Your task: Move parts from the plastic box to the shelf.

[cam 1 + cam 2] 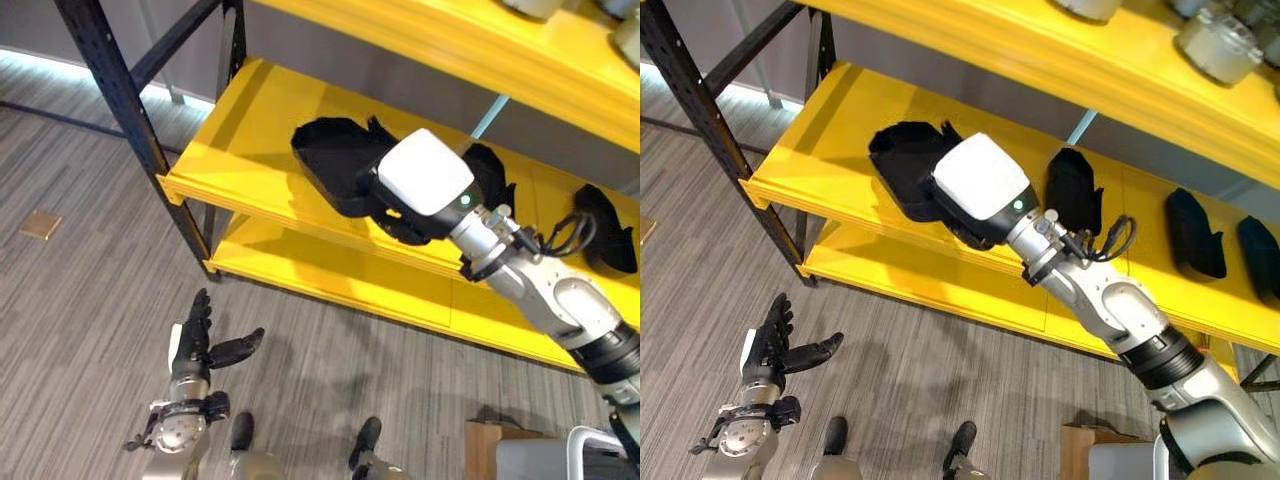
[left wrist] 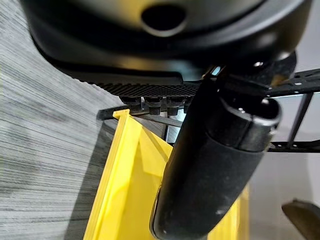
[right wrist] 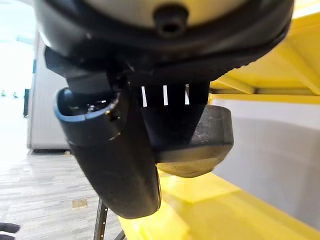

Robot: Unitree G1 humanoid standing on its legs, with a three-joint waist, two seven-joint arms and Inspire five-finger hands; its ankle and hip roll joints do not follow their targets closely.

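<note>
A black moulded part [image 1: 335, 160] is at the middle level of the yellow shelf [image 1: 240, 130], towards its left end. My right hand [image 1: 970, 230] reaches in from the right and is shut on it. In the right wrist view the thumb [image 3: 115, 165] and fingers pinch the part [image 3: 200, 135] close above the yellow board; I cannot tell if it touches. My left hand [image 1: 200, 340] hangs low over the floor at the lower left, open, fingers straight, holding nothing.
More black parts [image 1: 1075, 190] [image 1: 1195, 232] [image 1: 1260, 255] lie further right on the same level. Grey metal pieces [image 1: 1220, 45] stand on the level above. A black upright post [image 1: 120, 90] bounds the shelf's left end. A cardboard box [image 1: 490, 450] sits on the floor at bottom right.
</note>
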